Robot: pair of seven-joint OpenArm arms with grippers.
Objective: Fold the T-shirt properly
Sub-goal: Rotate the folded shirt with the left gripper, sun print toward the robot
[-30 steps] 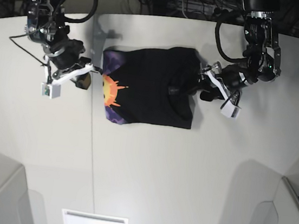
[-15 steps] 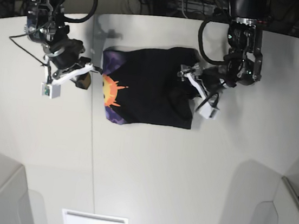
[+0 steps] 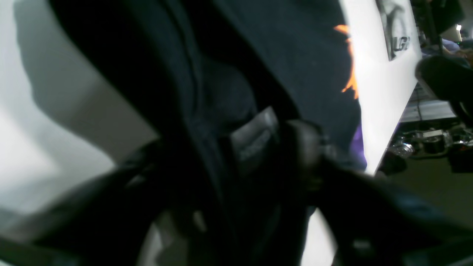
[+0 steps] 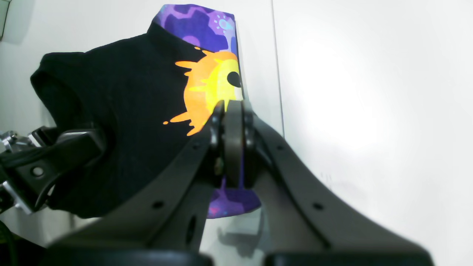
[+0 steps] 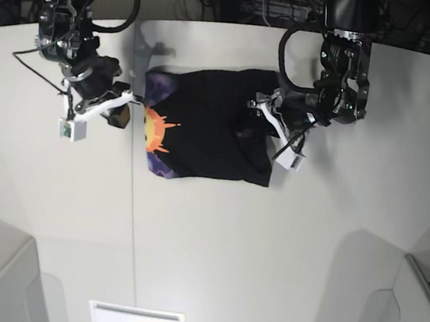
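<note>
— Lying where, black cotton T-shirt with orange-yellow sun print (image 5: 206, 136)?
— Flat on white tabletop (image 5: 213, 239). Left tool (image 5: 260, 129) at sleeve edge, closure unclear; right tool (image 4: 230, 111) closed, empty.

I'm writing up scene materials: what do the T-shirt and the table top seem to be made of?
T-shirt: soft matte knit, likely cotton; it creases and bunches, with a printed orange-yellow sun on black. Table top: smooth white board, perhaps laminate; slightly glossy, showing glare in the right wrist view.

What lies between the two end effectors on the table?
In the base view, the T-shirt spans the stretch between the right end effector and the left end effector.
</note>
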